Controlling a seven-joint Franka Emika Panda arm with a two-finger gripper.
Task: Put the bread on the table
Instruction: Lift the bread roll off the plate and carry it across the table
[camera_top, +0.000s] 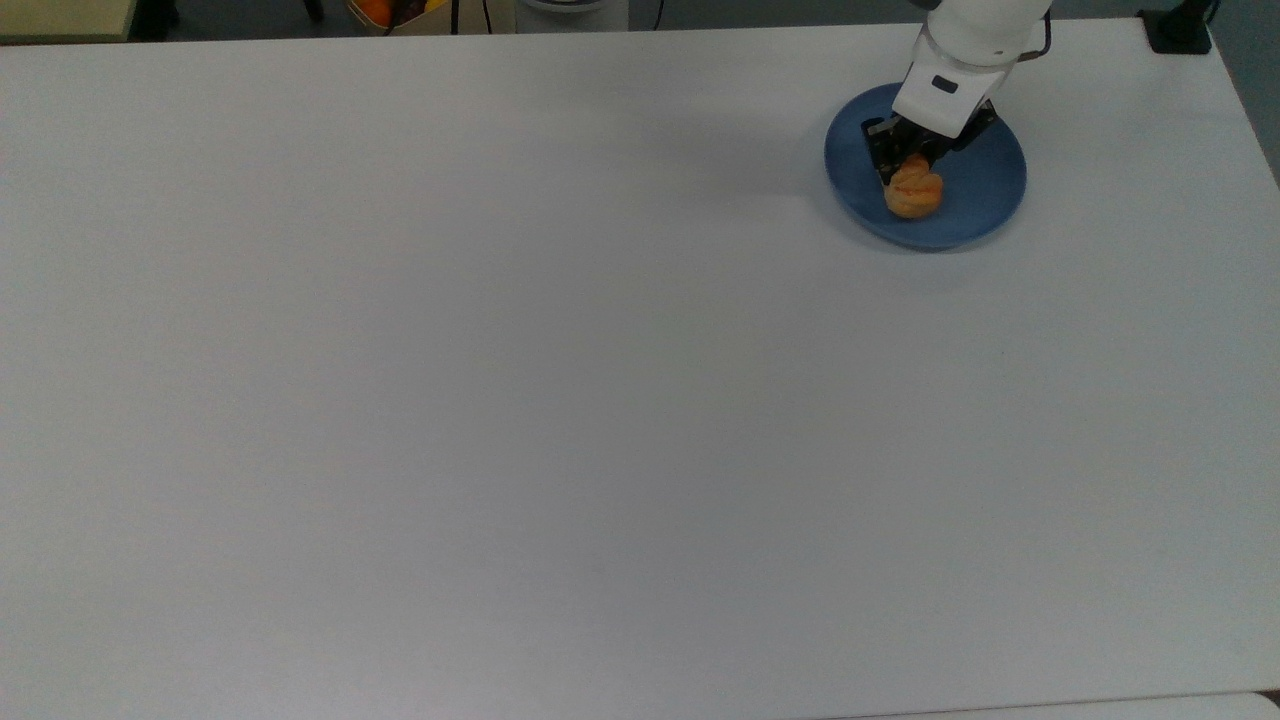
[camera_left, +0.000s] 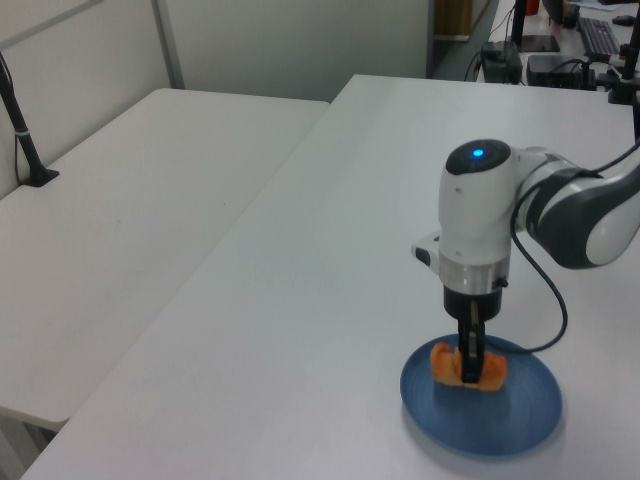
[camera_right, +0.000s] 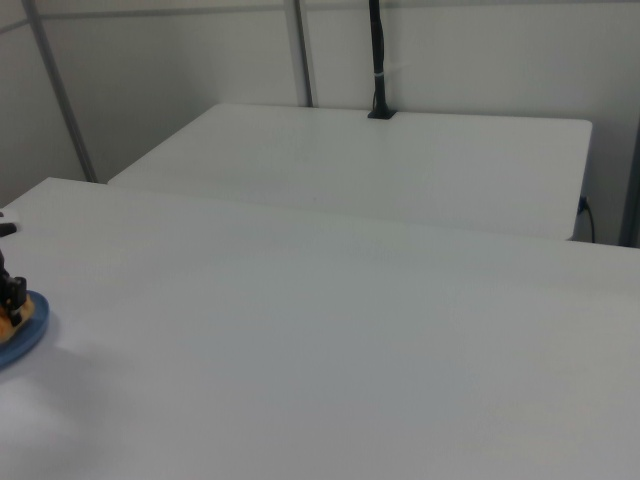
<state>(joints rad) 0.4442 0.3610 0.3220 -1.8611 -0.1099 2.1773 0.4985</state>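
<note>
Robot gripper (camera_left: 470, 372) pinched shut on bread (camera_top: 913, 194), raised just above blue plate (camera_top: 985, 175). Next: lift straight up, clear plate rim w/o squashing, then carry sideways to bare table (camera_top: 560, 400).

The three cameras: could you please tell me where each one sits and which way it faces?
Top view: overhead, looking straight down on the table; white wrist and end effector at the top view's upper right, shut on the bread over the plate.
Left view: raised at one table end, looking along it; arm, wrist and end effector.
Right view: low, across the table toward a second table; plate at the right view's left edge.
All three views share the plate and bread.
</note>
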